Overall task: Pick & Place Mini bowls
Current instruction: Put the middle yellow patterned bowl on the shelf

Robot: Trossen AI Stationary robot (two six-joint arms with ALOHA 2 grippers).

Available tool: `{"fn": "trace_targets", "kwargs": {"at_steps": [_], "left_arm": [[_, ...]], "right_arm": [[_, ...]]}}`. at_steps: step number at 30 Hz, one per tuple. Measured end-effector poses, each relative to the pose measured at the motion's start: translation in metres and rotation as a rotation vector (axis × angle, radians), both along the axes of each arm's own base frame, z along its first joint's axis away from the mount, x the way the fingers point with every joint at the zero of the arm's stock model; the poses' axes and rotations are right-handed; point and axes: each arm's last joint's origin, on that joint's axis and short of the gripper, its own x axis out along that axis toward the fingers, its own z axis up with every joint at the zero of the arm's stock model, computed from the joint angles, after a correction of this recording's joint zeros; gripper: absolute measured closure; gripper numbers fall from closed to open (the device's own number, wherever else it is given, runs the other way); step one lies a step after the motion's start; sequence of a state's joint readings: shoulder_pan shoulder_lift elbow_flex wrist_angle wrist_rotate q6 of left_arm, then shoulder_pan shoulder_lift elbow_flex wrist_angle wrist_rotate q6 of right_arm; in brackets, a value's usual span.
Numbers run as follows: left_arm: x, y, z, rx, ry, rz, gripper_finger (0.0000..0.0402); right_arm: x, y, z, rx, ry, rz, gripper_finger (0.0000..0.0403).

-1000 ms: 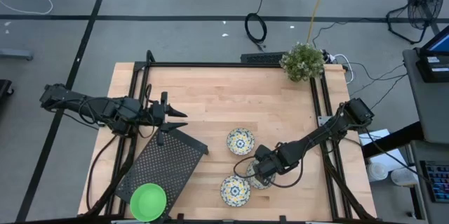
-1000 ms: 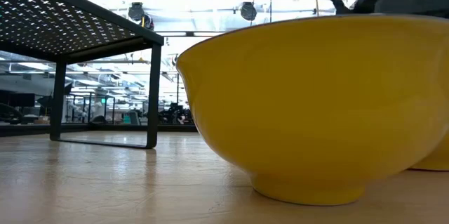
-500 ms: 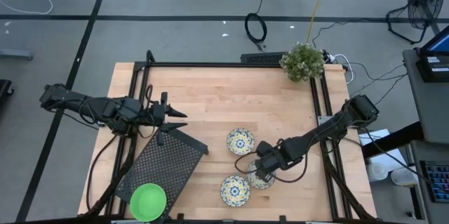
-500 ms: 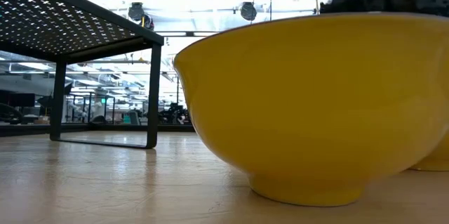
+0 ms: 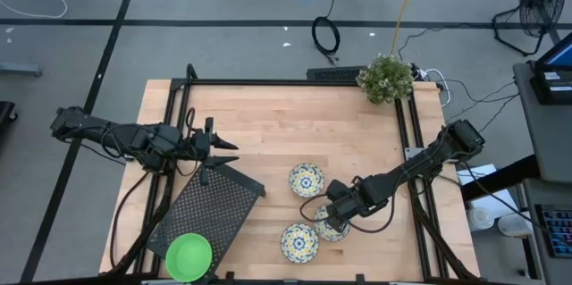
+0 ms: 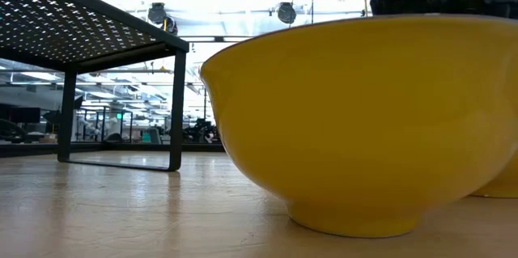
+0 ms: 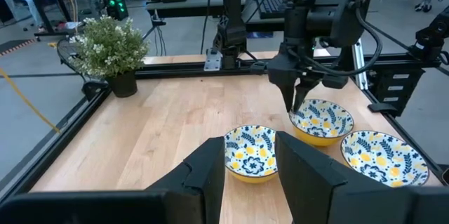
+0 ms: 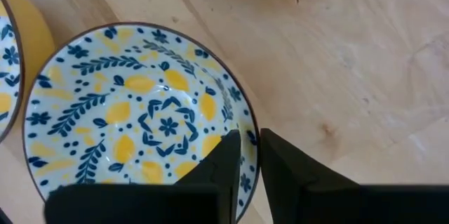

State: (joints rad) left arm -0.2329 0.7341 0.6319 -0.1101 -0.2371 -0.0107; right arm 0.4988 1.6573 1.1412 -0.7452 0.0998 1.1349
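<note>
Three floral bowls stand on their feet on the wooden table: one in the middle, one near the front edge, one under my right gripper. My right gripper points down, part open around this last bowl's rim. A green bowl sits on the black mesh tray. My left gripper is open and empty over the tray's far corner. No other bowls are in view. My right gripper straddles the floral bowl's rim, one finger inside the bowl and one outside. The fingers come from above, pointing down. The bowl stands upright with its foot on the table.
A potted plant stands at the far right corner. The mesh tray stands on legs at the table's left front. The near bowl's yellow wall fills the low view. Black rails frame the table. Bare wood lies far of the bowls.
My right gripper has risen a little over the floral bowl and still shows behind the near bowl in the low view. The bowls and my left arm have kept still.
</note>
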Motion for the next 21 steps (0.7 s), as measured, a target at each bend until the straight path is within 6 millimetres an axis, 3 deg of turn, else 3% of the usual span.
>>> {"fn": "trace_targets", "kwargs": {"at_steps": [9,21], "left_arm": [[0.000,0.000,0.000,-0.001,0.000,0.000,0.0270],[0.000,0.000,0.000,-0.001,0.000,0.000,0.0270]], "right_arm": [[-0.004,-0.001,-0.019,0.072,-0.004,0.021,0.0335],[-0.002,-0.003,-0.021,0.089,-0.015,0.023,0.0357]]}}
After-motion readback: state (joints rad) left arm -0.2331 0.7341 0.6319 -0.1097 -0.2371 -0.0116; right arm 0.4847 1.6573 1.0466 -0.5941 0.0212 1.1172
